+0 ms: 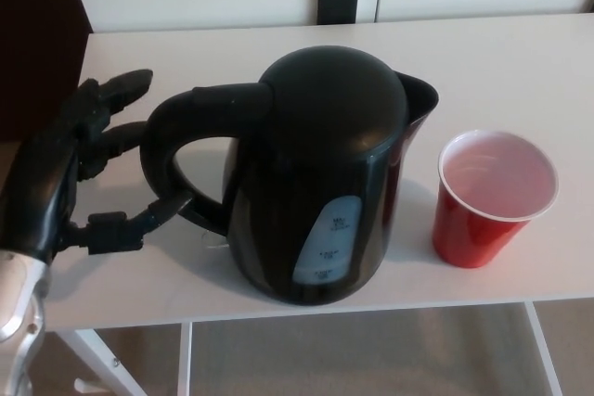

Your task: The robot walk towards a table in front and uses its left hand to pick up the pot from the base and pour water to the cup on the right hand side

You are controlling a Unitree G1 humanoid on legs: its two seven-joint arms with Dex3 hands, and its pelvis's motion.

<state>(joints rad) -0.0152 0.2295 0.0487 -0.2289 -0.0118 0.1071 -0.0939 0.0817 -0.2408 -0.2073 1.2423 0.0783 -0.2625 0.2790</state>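
A black electric kettle point(320, 173) stands on the white table point(501, 62), its looped handle point(176, 155) pointing left and its spout toward the right. A red plastic cup point(492, 197) with a white inside stands upright just right of the kettle. My left hand point(79, 169) is open beside the handle: two fingers point(116, 90) reach past the handle's upper left, and the thumb touches the handle's lower curve from below. The fingers are not closed around it. The kettle's base is hidden under its body. My right hand does not show.
The table's near edge runs just below the kettle and cup, with white legs point(102, 359) and beige floor beneath. A dark panel point(37, 34) stands at the far left, and a small black object point(337, 2) sits against the white wall behind the table.
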